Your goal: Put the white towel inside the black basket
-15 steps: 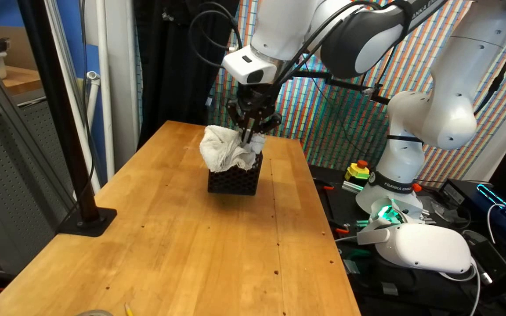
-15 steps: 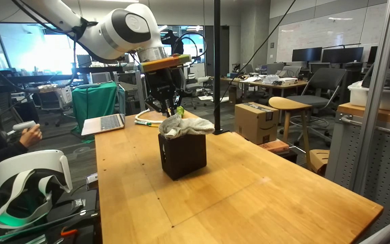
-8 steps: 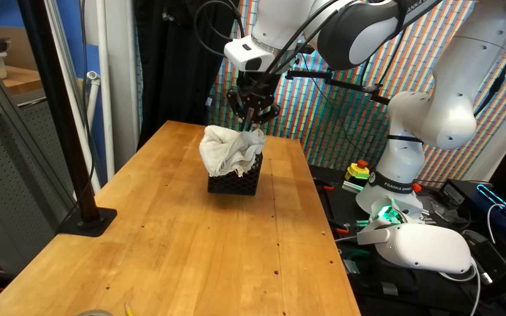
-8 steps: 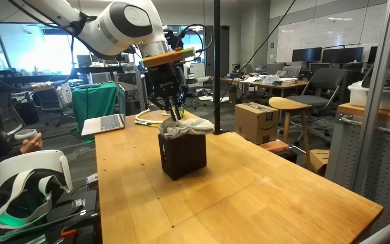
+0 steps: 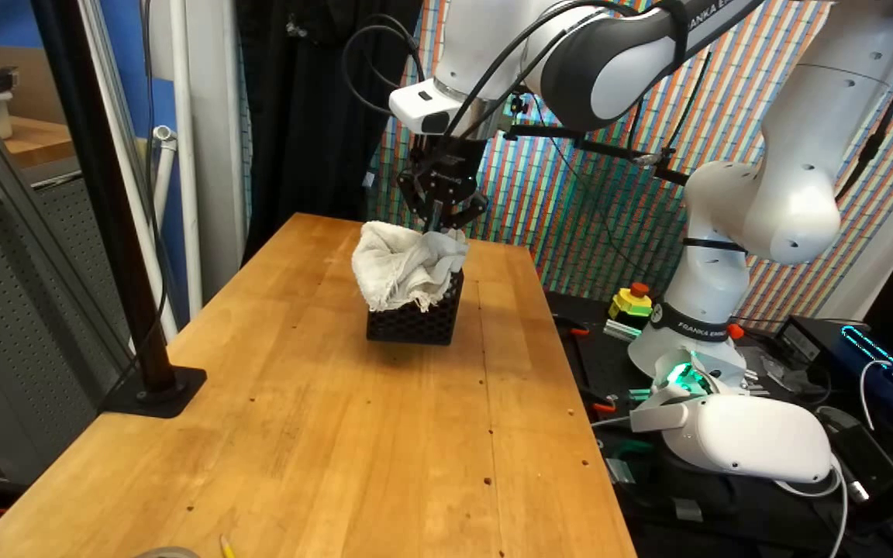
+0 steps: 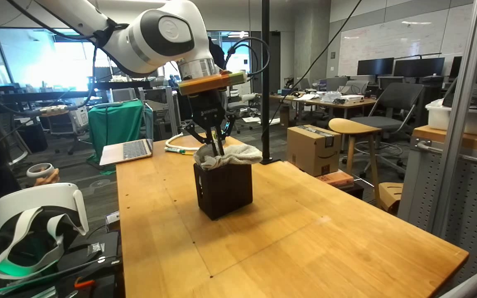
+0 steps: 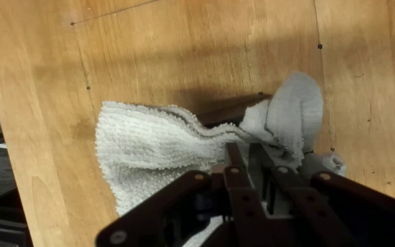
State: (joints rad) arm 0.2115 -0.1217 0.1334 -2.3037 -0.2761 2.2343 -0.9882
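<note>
Wrist view: at left, a wide flap of the white towel [image 7: 139,140] overhangs the black basket [image 6: 227,191]; visible cloth sits above the rim, so tucking looks like your step. Fold that flap inward. Mid-frame, a dark sliver, likely opening: feed cloth there. Just right, your jaws stand narrowly apart, tips at the cloth; can't tell if they pinch any. At right, a raised fold: press gently.
</note>
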